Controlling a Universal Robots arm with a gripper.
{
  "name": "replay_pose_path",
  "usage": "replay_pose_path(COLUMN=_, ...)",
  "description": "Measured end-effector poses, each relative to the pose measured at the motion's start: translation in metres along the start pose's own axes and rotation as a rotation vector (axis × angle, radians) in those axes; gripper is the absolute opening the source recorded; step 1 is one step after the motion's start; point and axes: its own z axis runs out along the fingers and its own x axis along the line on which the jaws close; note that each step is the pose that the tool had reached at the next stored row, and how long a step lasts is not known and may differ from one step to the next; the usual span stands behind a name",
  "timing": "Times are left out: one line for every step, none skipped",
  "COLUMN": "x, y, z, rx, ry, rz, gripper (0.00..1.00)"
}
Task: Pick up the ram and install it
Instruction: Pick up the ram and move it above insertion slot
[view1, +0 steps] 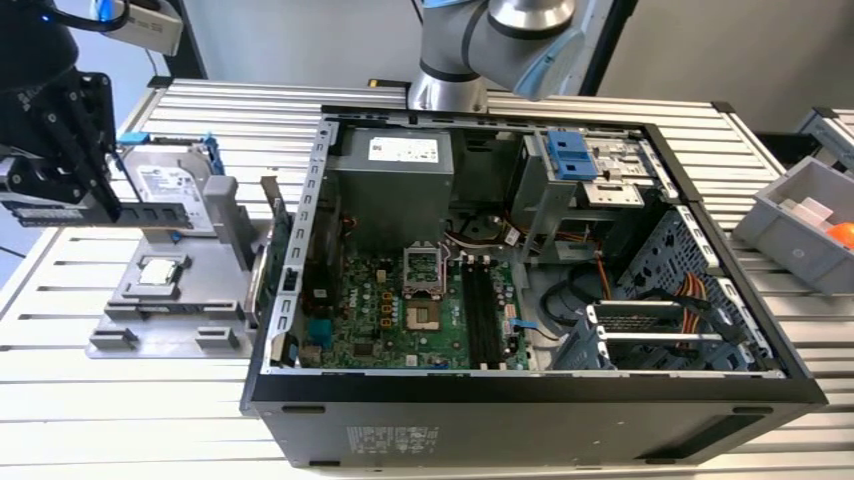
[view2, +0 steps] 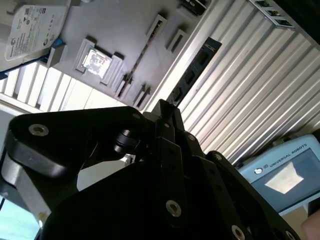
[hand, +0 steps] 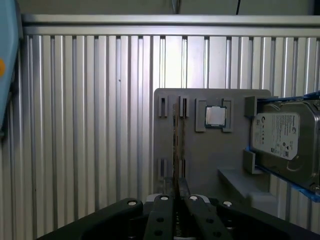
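The pincer (hand: 176, 198) is clamped on the ram (view2: 196, 67), its two black fingers (hand: 162, 210) pressed against the flat faces of the thin board. The ram juts out past the fingertips, a narrow stick with a row of dark chips, held in the air and touching nothing else. Just beyond it lies a grey holder plate (hand: 200, 160), whose narrow slotted brackets stand in line with the ram's edge. A little to one side on the plate sits a small square silver CPU chip (hand: 215, 116). Past that is a silver hard drive (hand: 282, 137) in a blue frame, carrying a white printed label. The plate rests on a ribbed aluminium surface (hand: 90, 125). Farther off is a pale blue pendant (view2: 285, 170) with dark lettering on its bezel. Well apart from the pincer, toward the exterior view's right, stands an open computer case (view1: 534, 388). Its green motherboard (view1: 387, 310) shows long black slots (view1: 478, 312), and a white label marks the power supply (view1: 400, 175).
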Motion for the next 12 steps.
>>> replay_pose_path(x=0.0, y=-0.0015, z=0.0001, rx=0.0002, ry=-0.0001, rz=0.0, gripper=0.0)
replay_pose_path(x=0.0, y=-0.0031, z=0.0002, rx=0.0002, ry=-0.0002, rz=0.0, gripper=0.0)
replay_pose_path(x=0.0, y=-0.0049, z=0.0001, rx=0.0, ry=-0.0001, rz=0.0, gripper=0.0)
replay_pose_path(x=0.0, y=-0.0068, z=0.0001, rx=0.0002, ry=-0.0002, rz=0.0, gripper=0.0)
replay_pose_path(x=0.0, y=-0.0084, z=0.0001, rx=0.0001, ry=-0.0002, rz=0.0, gripper=0.0)
replay_pose_path(x=0.0, y=-0.0099, z=0.0, rx=0.0002, ry=-0.0002, rz=0.0, gripper=0.0)
replay_pose_path(x=0.0, y=-0.0111, z=0.0001, rx=0.0003, ry=-0.0003, rz=0.0, gripper=0.0)
replay_pose_path(x=0.0, y=-0.0116, z=0.0001, rx=0.0002, ry=-0.0003, rz=0.0, gripper=0.0)
replay_pose_path(x=0.0, y=-0.0115, z=0.0001, rx=0.0002, ry=-0.0003, rz=0.0, gripper=0.0)
replay_pose_path(x=0.0, y=-0.0115, z=0.0001, rx=0.0001, ry=-0.0002, rz=0.0, gripper=0.0)
replay_pose_path(x=0.0, y=-0.0115, z=0.0001, rx=0.0002, ry=-0.0002, rz=0.0, gripper=0.0)
replay_pose_path(x=0.0, y=-0.0116, z=0.0002, rx=0.0003, ry=-0.0003, rz=0.0, gripper=0.0)
